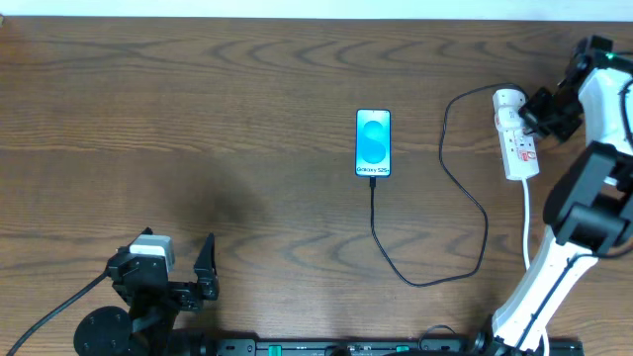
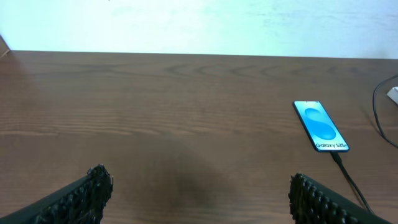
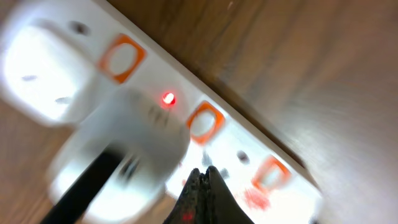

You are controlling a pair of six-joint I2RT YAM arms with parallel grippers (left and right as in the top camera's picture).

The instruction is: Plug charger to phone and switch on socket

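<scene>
The phone [image 1: 373, 143] lies flat mid-table, screen lit blue and cyan; it also shows in the left wrist view [image 2: 320, 126]. The black charger cable [image 1: 465, 213] runs from the phone's near end, loops right and goes up to a white adapter plugged into the socket [image 1: 515, 148], a white power strip at the right. In the right wrist view the strip [image 3: 242, 146] fills the frame, with orange-red switches and a small red light [image 3: 168, 98] lit. My right gripper [image 3: 203, 174] is shut, its tips right over the strip. My left gripper [image 2: 199, 193] is open and empty at the near left.
The strip's white cord [image 1: 527, 222] runs toward the near edge beside my right arm. A pale wall [image 2: 199, 25] stands beyond the table's far edge. Bare wooden tabletop [image 1: 198, 119] lies left of the phone.
</scene>
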